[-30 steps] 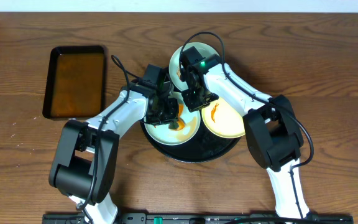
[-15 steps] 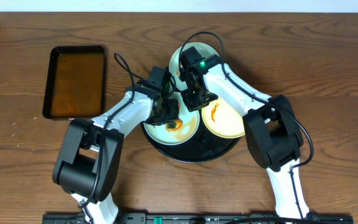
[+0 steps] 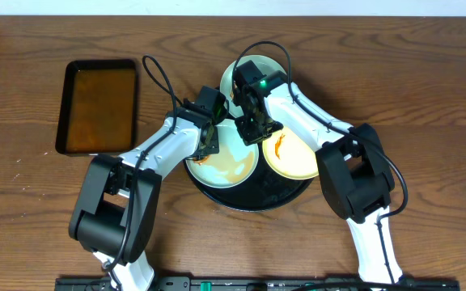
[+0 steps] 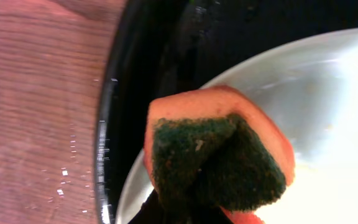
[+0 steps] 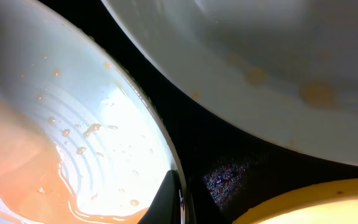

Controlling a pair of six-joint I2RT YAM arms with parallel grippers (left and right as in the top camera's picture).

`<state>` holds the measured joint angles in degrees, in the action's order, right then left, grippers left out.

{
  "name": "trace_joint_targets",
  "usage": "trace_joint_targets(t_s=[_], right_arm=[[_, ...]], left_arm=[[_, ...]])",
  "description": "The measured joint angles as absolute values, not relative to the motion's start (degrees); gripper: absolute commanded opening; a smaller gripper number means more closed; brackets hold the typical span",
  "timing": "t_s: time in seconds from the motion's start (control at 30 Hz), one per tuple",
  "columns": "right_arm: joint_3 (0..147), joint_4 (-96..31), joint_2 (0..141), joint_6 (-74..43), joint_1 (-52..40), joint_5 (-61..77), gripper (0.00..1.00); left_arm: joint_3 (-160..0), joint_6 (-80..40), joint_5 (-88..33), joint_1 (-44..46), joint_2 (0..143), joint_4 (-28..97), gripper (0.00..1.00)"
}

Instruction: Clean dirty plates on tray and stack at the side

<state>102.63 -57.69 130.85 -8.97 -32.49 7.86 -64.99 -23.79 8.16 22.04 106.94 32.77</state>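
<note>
The black tray point(image 3: 253, 196) holds three plates. A mint-blue plate point(image 3: 231, 166) lies front left, thinly smeared orange. A second mint-blue plate point(image 3: 253, 69) lies at the back, and a yellow plate point(image 3: 294, 158) with an orange smear lies at the right. My left gripper point(image 3: 208, 144) is shut on a folded green-orange sponge point(image 4: 216, 155) and presses it on the front-left plate's left rim point(image 4: 328, 124). My right gripper point(image 3: 252, 129) pinches that plate's far rim point(image 5: 73, 124). One of its fingers point(image 5: 169, 199) lies inside the rim.
A rectangular black pan point(image 3: 97, 105) with brown liquid stands on the wooden table at the far left. Both arms cross over the tray. The tray's rim point(image 4: 104, 155) lies close to the left of the sponge. Water drops dot the wood point(image 4: 61, 186).
My left gripper has dragged the sponge from the plate's middle to its left rim. The plate's middle now shows a thin orange smear. The right gripper has not moved.
</note>
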Motion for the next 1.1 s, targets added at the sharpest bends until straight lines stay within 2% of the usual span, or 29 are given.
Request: trace_joint_targets(t_s=[0.2,0.4,0.63,0.9,1.1], right_arm=[[102.6,-57.7,130.8,-9.0,-32.5,7.9,0.01],[102.6,-57.7,130.8,-9.0,-32.5,7.9,0.01],[102.6,-57.7,130.8,-9.0,-32.5,7.9,0.01],[102.6,-57.7,130.8,-9.0,-32.5,7.9,0.01],[102.6,-57.7,130.8,-9.0,-32.5,7.9,0.01]], left_arm=[[-65.0,-23.8,9.1,21.8,103.0,33.0,0.08],[-64.9,-27.3,-0.2,21.5,100.6,31.1,0.08],[-64.0,-31.7,-5.6,23.0,105.6,28.2,0.08],[-64.3,-32.6,-5.2,23.0,107.2,28.7,0.07],[-65.3,-32.8,2.0,22.3,107.1,37.0,0.08]])
